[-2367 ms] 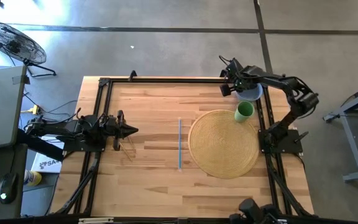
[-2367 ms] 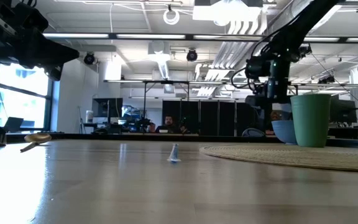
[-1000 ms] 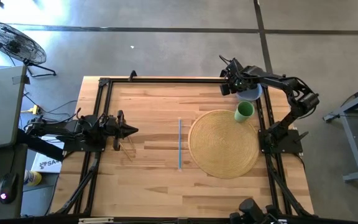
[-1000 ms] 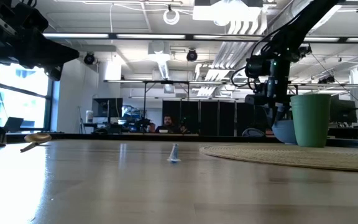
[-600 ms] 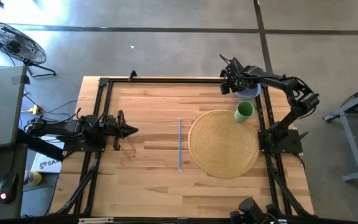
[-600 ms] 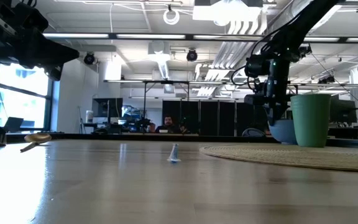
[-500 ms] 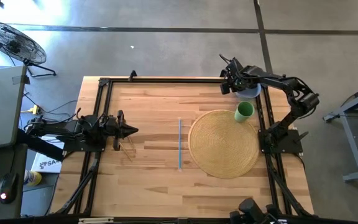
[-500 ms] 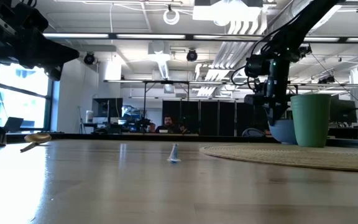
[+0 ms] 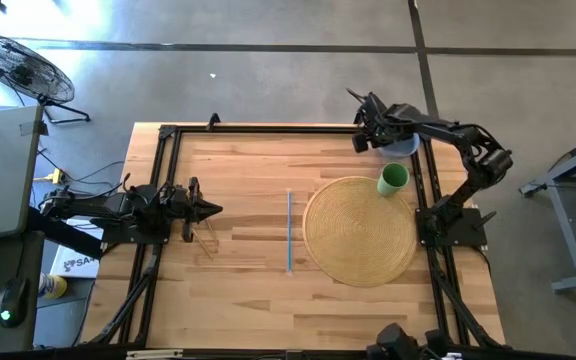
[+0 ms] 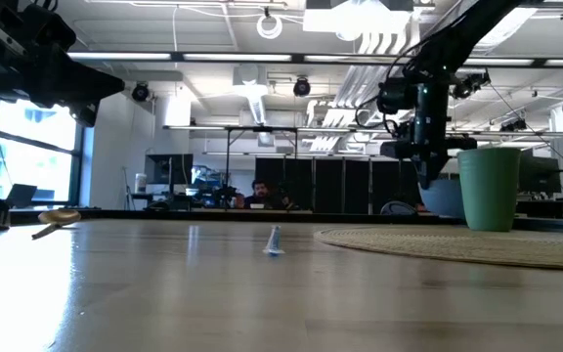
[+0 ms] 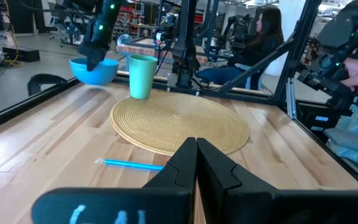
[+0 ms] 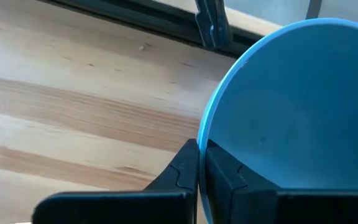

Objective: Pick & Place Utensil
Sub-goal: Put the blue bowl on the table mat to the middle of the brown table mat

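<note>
A thin blue utensil point(image 9: 289, 230) lies flat on the wood table, left of a round woven mat point(image 9: 360, 230); it also shows in the left wrist view point(image 11: 132, 165). A green cup point(image 9: 393, 179) stands at the mat's far right edge. My right gripper point(image 9: 373, 136) is at the table's far right corner, shut on a blue bowl point(image 9: 401, 148). My left gripper point(image 9: 216, 209) waits shut at the table's left side, pointing toward the utensil and touching nothing. My right gripper pinches the blue bowl's rim point(image 12: 202, 134) on its left side, one finger inside the bowl and one outside. The fingers point(image 10: 424, 161) come from above, pointing down. The bowl point(image 10: 445, 198) hangs beside them, a little above the table.
A dark metal frame point(image 9: 268, 129) runs along the table's edges, close behind the bowl. A person sits beyond the table point(image 11: 263, 37) in the left wrist view. Bare wood lies between the utensil and my left gripper.
My right gripper has risen a little at the far right corner, taking the blue bowl up with it by the rim. The utensil, cup and mat have stayed put.
</note>
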